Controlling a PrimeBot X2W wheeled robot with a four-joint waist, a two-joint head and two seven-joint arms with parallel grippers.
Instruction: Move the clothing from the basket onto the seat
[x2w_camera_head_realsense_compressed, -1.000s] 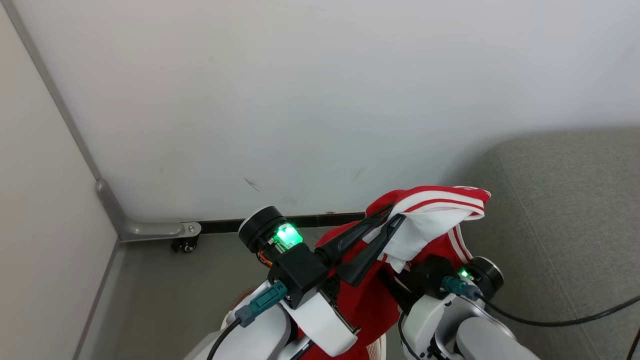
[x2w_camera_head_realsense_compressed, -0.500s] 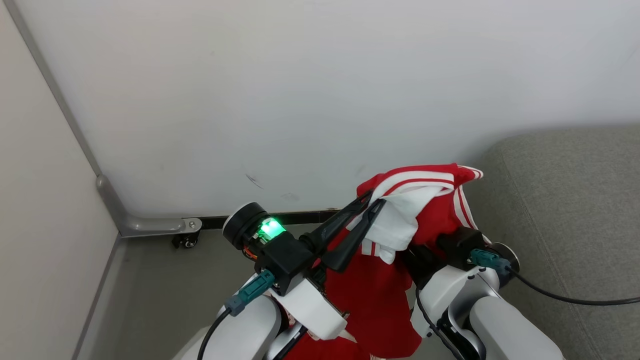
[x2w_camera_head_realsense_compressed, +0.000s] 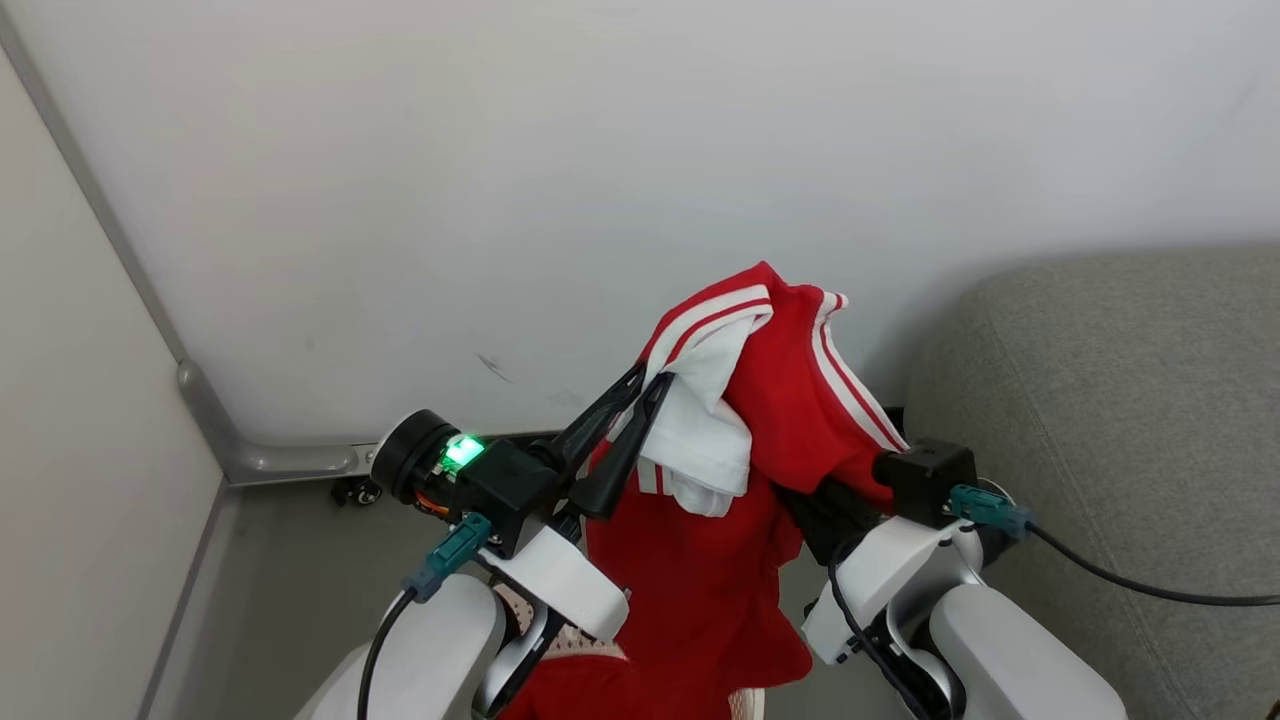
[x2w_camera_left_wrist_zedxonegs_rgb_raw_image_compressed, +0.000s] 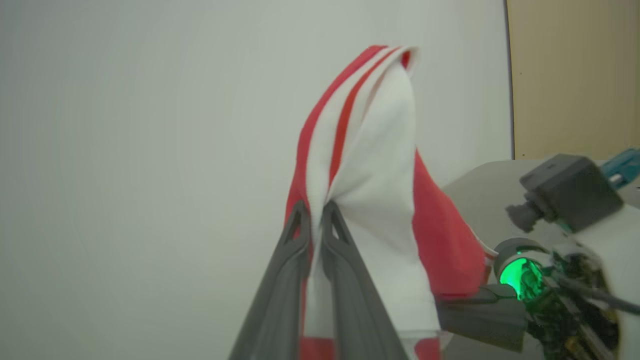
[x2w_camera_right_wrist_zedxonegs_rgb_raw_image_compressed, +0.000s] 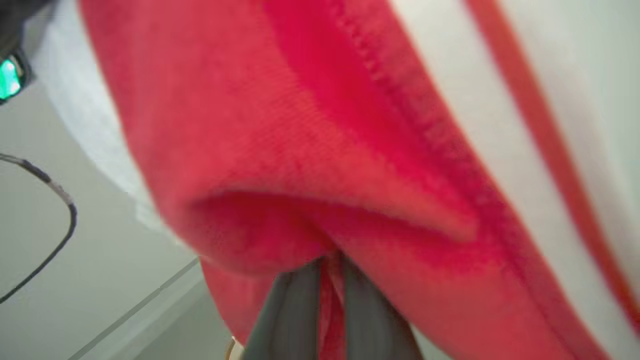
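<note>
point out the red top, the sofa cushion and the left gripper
red top (x2w_camera_head_realsense_compressed: 790, 400), head view, on its red cloth beside the white stripes
sofa cushion (x2w_camera_head_realsense_compressed: 1120, 400), head view, on its grey top surface
left gripper (x2w_camera_left_wrist_zedxonegs_rgb_raw_image_compressed: 314, 212), left wrist view, between the tips of its fingers

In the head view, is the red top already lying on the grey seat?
No, the red top hangs from the left gripper, raised beside the seat.

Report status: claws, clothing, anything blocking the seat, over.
Left claw shut on red top, at white panel. Right claw shut on red fabric. Top held aloft, left of seat. Black cable trails across seat.
</note>
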